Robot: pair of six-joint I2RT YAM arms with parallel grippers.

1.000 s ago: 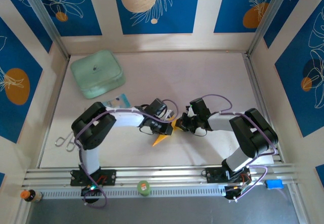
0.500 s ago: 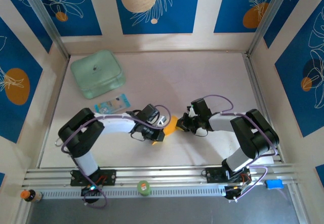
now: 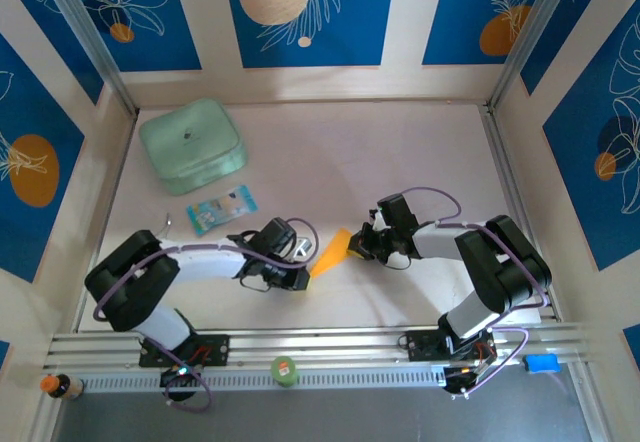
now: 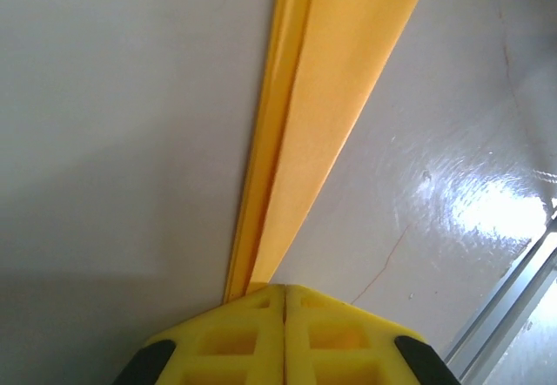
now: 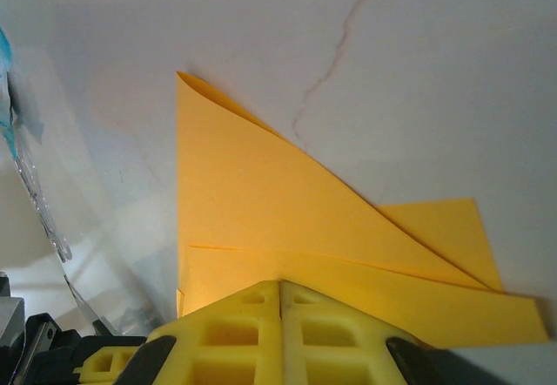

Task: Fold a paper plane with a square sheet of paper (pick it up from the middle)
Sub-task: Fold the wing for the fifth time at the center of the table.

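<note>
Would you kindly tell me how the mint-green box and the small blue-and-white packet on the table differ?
The mint-green box is plain pale green, while the blue-and-white packet is printed in two colours. The box is far larger and bulkier, with rounded corners; the packet is small and flat. The box sits near the far left corner; the packet lies closer to the arms. Both rest on the table's left half.
</note>
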